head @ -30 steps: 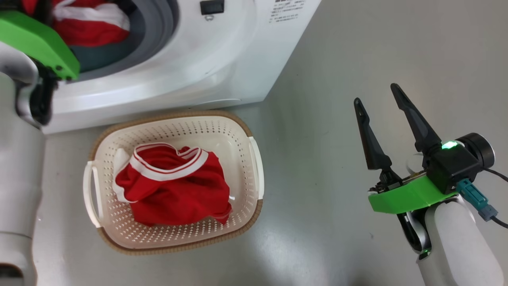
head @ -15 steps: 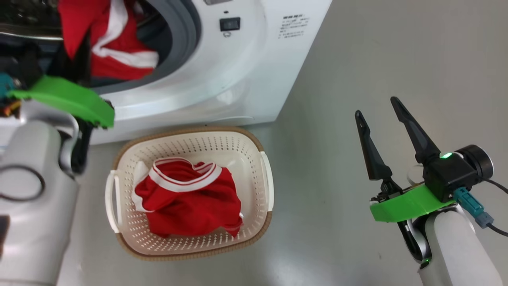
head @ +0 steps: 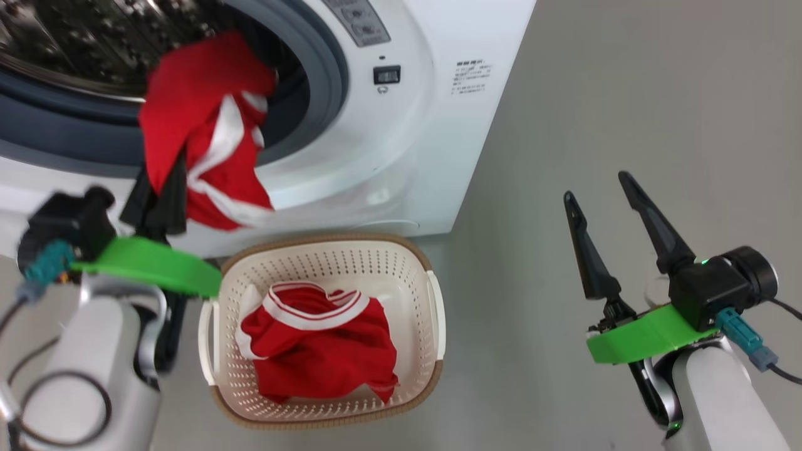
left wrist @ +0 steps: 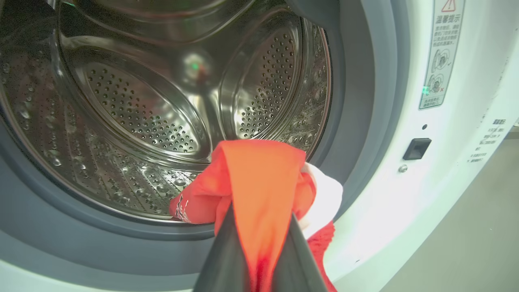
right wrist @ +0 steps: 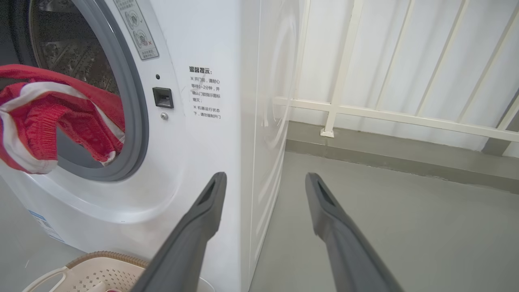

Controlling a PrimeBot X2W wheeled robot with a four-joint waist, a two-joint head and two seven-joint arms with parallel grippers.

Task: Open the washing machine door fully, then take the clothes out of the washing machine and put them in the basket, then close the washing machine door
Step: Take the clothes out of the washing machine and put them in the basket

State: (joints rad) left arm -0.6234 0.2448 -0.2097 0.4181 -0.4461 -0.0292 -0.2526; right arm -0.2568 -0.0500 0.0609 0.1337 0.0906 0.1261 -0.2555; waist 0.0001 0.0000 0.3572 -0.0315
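My left gripper [head: 160,200] is shut on a red garment with white trim [head: 200,113]. The garment hangs in front of the washing machine [head: 401,144], over its grey rubber ring. In the left wrist view the cloth [left wrist: 259,174] is pinched between my left gripper's [left wrist: 261,227] fingers, with the bare steel drum [left wrist: 142,113] behind. Another red garment [head: 319,344] lies in the cream basket [head: 326,241] on the floor below the opening. My right gripper [head: 595,188] stands open and holds nothing, well right of the basket. The washing machine door is out of view.
Grey floor [head: 595,75] stretches to the right of the machine and basket. In the right wrist view my right gripper [right wrist: 264,178] points past the machine's corner [right wrist: 247,121], and a white railing [right wrist: 365,109] closes off the back.
My left gripper has drawn the red garment out of the drum, so it now hangs before the opening. The head camera has shifted. The right gripper has risen a little.
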